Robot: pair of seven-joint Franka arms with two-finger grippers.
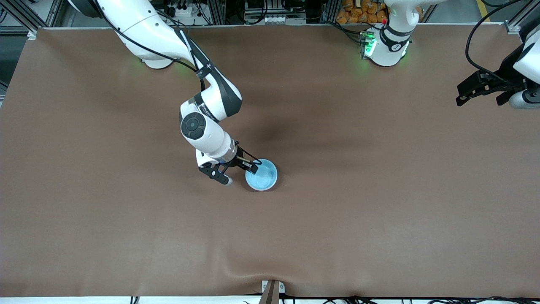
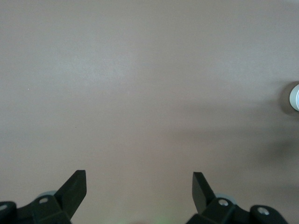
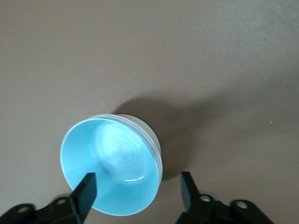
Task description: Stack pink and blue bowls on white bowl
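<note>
The light blue bowl (image 1: 262, 175) stands upright near the middle of the table and fills only part of the right wrist view (image 3: 112, 163). Thin pale rims (image 3: 156, 144) show just under its rim, so it sits nested on at least one other bowl. I cannot tell pink from white there, and no separate pink or white bowl is in view. My right gripper (image 1: 239, 173) (image 3: 138, 179) is open at the bowl's rim, on the side toward the right arm's end. One finger (image 3: 86, 191) is over the inside, and the other is outside the wall. My left gripper (image 1: 481, 90) (image 2: 138, 184) is open and empty, waiting over the left arm's end.
The brown mat (image 1: 126, 232) covers the whole table and has a wrinkle near its front edge. A metal bracket (image 1: 272, 290) sits at the front edge. Orange packets (image 1: 363, 12) lie off the table by the left arm's base. A pale round thing (image 2: 295, 97) shows at the left wrist view's edge.
</note>
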